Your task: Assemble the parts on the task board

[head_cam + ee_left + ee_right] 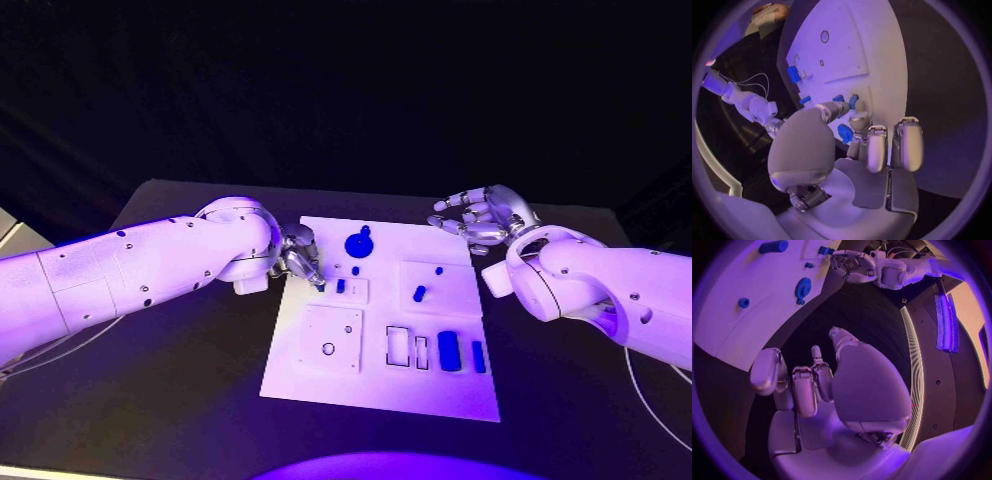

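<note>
The white task board (pixel 378 385) lies mid-table. My left hand (pixel 299 262) hangs over its left edge, thumb and one finger pinching a small blue part (pixel 853 101) just above the board (pixel 854 45), beside a blue peg (pixel 340 286) standing in a small square plate. My right hand (pixel 483 218) hovers off the board's far right corner, fingers bent but apart, holding nothing. A round blue gear (pixel 359 243) sits at the far end, also seen as the gear (pixel 803 288) beside my left hand (pixel 856 265). Two blue oblongs (pixel 449 350) lie near the front right.
A short blue part (pixel 420 294) stands in the middle right plate. A plate with a round hole (pixel 329 348) and empty rectangular slots (pixel 398 345) occupy the near half. Black table (pixel 173 400) surrounds the board.
</note>
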`<action>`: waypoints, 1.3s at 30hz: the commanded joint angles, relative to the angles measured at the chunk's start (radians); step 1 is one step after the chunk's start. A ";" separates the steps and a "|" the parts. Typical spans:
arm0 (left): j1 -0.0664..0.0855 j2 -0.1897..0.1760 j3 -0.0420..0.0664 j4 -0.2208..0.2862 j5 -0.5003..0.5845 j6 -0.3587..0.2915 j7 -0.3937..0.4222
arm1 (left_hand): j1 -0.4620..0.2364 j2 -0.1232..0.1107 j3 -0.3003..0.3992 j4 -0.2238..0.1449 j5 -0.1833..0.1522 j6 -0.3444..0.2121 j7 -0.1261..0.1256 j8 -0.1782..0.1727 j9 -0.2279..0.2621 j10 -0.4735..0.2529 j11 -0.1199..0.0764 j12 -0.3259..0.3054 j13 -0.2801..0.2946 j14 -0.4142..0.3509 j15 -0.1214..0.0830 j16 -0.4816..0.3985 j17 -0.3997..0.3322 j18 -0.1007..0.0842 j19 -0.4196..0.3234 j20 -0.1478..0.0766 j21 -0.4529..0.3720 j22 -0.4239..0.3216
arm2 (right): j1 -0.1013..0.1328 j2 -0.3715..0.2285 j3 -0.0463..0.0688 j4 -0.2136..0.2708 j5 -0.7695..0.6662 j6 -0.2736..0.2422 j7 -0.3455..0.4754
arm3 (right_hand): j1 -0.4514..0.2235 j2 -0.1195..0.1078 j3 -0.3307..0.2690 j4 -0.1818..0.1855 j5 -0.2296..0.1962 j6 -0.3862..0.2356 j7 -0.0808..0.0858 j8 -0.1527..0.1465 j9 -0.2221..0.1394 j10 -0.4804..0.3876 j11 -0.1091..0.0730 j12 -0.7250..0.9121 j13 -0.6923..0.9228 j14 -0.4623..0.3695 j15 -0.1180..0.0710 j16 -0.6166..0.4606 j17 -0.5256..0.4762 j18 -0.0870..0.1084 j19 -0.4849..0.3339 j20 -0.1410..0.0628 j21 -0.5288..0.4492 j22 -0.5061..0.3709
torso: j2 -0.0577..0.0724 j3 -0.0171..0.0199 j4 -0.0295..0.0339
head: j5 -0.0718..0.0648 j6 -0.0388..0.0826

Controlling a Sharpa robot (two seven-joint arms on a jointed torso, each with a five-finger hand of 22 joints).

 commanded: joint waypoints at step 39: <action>-0.003 0.005 -0.006 0.012 0.006 0.012 -0.014 | -0.008 -0.001 0.191 -0.208 0.048 0.026 -0.007 0.000 -0.001 0.022 -0.003 0.013 0.018 0.102 -0.011 0.010 0.255 -0.013 0.012 0.000 0.008 0.078 | -0.001 -0.005 0.000 0.006 -0.006 0.015 0.009 | -0.009 0.004 -0.003 -0.001 0.004 -0.007 0.002 0.006 0.001 -0.003 0.001 -0.004 0.109 0.076 -0.005 -0.005 0.147 0.014 0.002 -0.004 -0.002 0.000 | 0.001 0.0000 0.0000 | -0.001 -0.004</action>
